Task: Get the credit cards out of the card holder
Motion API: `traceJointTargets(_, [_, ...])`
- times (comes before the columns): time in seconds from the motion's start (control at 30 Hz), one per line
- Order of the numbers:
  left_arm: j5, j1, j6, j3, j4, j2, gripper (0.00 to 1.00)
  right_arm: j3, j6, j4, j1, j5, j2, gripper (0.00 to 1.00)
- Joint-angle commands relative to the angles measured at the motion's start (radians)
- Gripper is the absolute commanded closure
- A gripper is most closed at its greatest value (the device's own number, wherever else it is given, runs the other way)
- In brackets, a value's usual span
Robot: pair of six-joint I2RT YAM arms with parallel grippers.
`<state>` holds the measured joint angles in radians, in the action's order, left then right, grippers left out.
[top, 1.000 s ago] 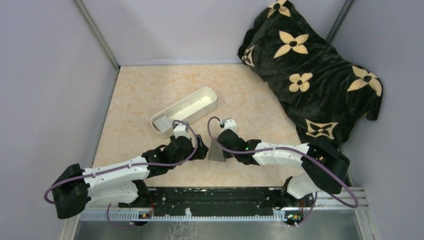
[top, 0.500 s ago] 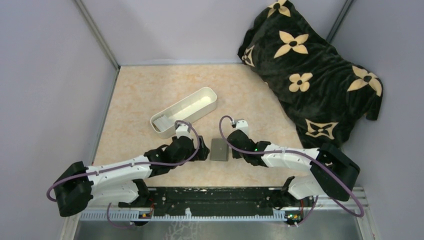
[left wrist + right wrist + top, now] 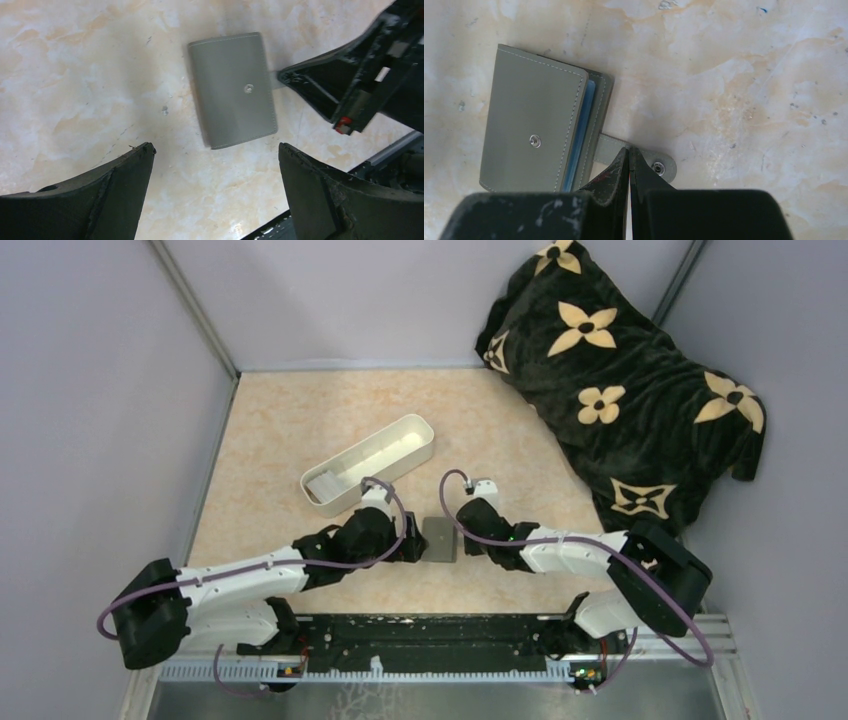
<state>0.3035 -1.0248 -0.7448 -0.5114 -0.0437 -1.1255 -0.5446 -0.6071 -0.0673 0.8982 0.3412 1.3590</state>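
**Fig. Card holder between two grippers, cards not yet out.**

**Hazards.**
- The light card holder may skid across the tabletop instead of opening, because nothing pins it down.
- The thin closing strap may slip from under narrow fingertips.
- Cards wedged in tight pockets could drag the whole wallet along when pulled.

**Grippers.**
- The right gripper enters from the bottom of the right wrist view with its fingers pressed together. Its tips lie over the middle of the strap. Whether they pinch it or only rest on it cannot be told.
- The left gripper has its fingers spread wide in the lower corners of the left wrist view, holding nothing.

**Object.**
- The card holder is a flat grey bifold with pale stitching and a metal snap stud on the cover.
- It is folded shut with the strap unfastened and splayed to the right.
- A sliver of blue-grey pocket shows at its open edge, and no card is visible.
- It lies at the centre of the top view, between the two grippers, below a white tray.
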Motion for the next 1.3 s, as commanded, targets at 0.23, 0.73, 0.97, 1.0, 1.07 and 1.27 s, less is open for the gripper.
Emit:
traceJointTargets(0.23, [-0.013, -0.027, 0.115, -0.162, -0.005, -0.092, 0.01, 0.042, -0.026, 0.123, -0.016, -0.071, 0.035, 0.98])
traceJointTargets(0.73, [0.247, -0.021, 0.043, -0.692, -0.461, -0.545, 0.01, 0.135, -0.044, 0.171, -0.024, -0.110, -0.034, 0.98])
traceJointTargets(0.97, [0.204, -0.022, -0.014, -0.814, -0.616, -0.728, 0.02, 0.152, -0.043, 0.178, -0.025, -0.114, -0.055, 0.98])
traceJointTargets(1.0, [0.198, -0.023, -0.017, -0.814, -0.620, -0.732, 0.03, 0.153, -0.043, 0.184, -0.025, -0.117, -0.054, 0.98])
traceJointTargets(1.07, [0.191, -0.024, -0.018, -0.807, -0.623, -0.731, 0.05, 0.158, -0.044, 0.194, -0.025, -0.124, -0.049, 0.98])
traceJointTargets(1.27, [0.159, -0.024, -0.021, -0.774, -0.622, -0.736, 0.09, 0.159, -0.042, 0.215, -0.025, -0.138, -0.028, 0.98])
